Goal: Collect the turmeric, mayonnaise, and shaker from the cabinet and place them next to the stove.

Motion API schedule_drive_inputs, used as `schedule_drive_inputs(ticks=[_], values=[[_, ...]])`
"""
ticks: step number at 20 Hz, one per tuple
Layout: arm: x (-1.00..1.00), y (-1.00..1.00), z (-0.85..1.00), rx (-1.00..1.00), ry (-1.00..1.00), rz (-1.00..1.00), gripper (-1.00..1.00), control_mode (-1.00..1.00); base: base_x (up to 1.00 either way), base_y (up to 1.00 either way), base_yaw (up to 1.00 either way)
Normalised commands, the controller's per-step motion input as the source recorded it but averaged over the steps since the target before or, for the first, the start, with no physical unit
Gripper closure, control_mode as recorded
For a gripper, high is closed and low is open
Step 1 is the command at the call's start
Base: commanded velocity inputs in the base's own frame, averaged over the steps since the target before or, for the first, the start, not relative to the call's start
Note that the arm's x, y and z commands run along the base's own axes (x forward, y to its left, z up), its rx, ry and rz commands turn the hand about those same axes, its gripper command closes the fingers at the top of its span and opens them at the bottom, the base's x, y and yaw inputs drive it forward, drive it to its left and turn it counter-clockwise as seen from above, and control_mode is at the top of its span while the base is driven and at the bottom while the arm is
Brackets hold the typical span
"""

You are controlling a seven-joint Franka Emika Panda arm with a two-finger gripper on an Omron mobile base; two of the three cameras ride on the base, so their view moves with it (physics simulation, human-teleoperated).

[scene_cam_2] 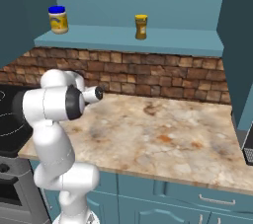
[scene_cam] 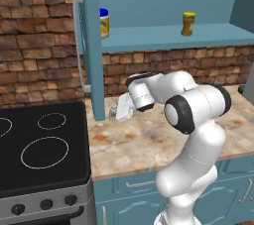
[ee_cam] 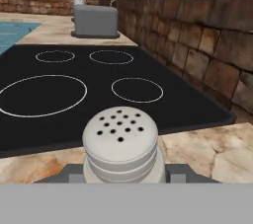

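Note:
A whitish shaker (ee_cam: 120, 141) with a perforated round top sits between my two fingertips, and my gripper (ee_cam: 121, 174) is shut on it. From the left base view, the gripper (scene_cam: 119, 112) holds the shaker (scene_cam: 113, 112) low over the marble counter (scene_cam: 149, 144), just right of the stove (scene_cam: 44, 144). The black stove (ee_cam: 74, 94) with white rings lies right ahead of the hand. On the shelf of the teal cabinet (scene_cam: 168, 38) stand the blue-lidded mayonnaise (scene_cam: 104, 22) and the yellow-orange turmeric (scene_cam: 188, 24). The right base view has the mayonnaise (scene_cam_2: 58, 19) and turmeric (scene_cam_2: 141, 26) too.
The cabinet's narrow open door (scene_cam: 92, 45) hangs above the counter just left of the gripper. A brick wall (scene_cam: 39, 45) backs the stove and counter. A grey toaster (ee_cam: 95, 20) stands beyond the stove. A dark appliance (scene_cam_2: 248, 149) sits at the counter's right end.

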Motion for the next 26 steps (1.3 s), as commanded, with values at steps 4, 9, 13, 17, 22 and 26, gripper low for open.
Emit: schedule_drive_inputs(ticks=[4,9,13,17,22,26], values=[[0.25,0.37,-0.28,0.00,0.03,0.00,1.00,-1.00,0.00,0.00,0.00],[0.12,0.31,-0.23,-0.02,0.00,0.00,1.00,-1.00,0.00,0.00,0.00],[0.12,0.33,-0.20,-0.03,0.00,0.00,1.00,-1.00,0.00,0.00,0.00],[0.03,0.25,-0.28,-0.02,0.00,0.00,1.00,-1.00,0.00,0.00,0.00],[0.10,0.08,-0.38,0.00,0.00,0.00,1.00,-1.00,0.00,0.00,0.00],[0.09,0.01,-0.31,0.00,0.00,0.00,-1.00,-1.00,0.00,0.00,0.00]])
